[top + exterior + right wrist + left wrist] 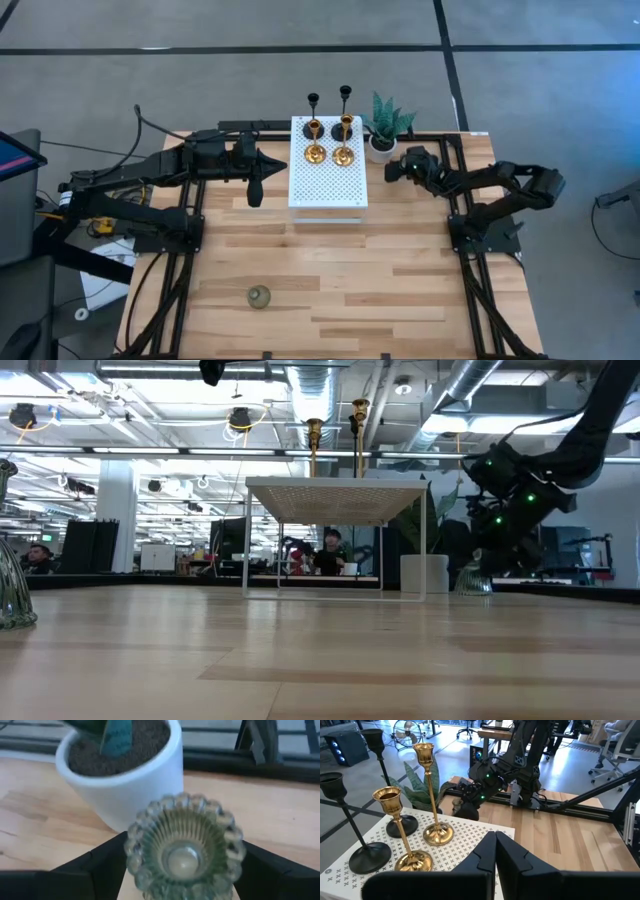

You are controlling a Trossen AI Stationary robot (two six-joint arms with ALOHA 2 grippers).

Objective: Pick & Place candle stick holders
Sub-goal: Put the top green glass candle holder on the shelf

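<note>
Two gold holders point(315, 150) point(344, 152) and two slim black ones point(313, 112) point(345, 105) stand upright on a white perforated stand point(328, 185). They also show in the left wrist view point(432, 790). My left gripper point(254, 195) is shut and empty just left of the stand. My right gripper point(392, 172) is closing on a pale-green glass holder point(184, 845) right of the stand, beside the potted plant point(385, 125). A second green glass holder point(259, 296) stands on the table near its front edge. My right gripper has the glass holder's beaded rim and body point(134, 851) between its two fingers point(100, 867), one on each side. The fingers slant down from the table's right side. The holder is upright, mouth up, its base point(473, 585) at table height; whether it is lifted, I cannot tell.
The plant's white pot point(125, 780) stands close behind the holder between my right fingers. The stand's legs point(425, 550) raise its top well above the table. Black frame rails point(470, 250) run along both table sides. People sit in the room beyond point(330, 555).
</note>
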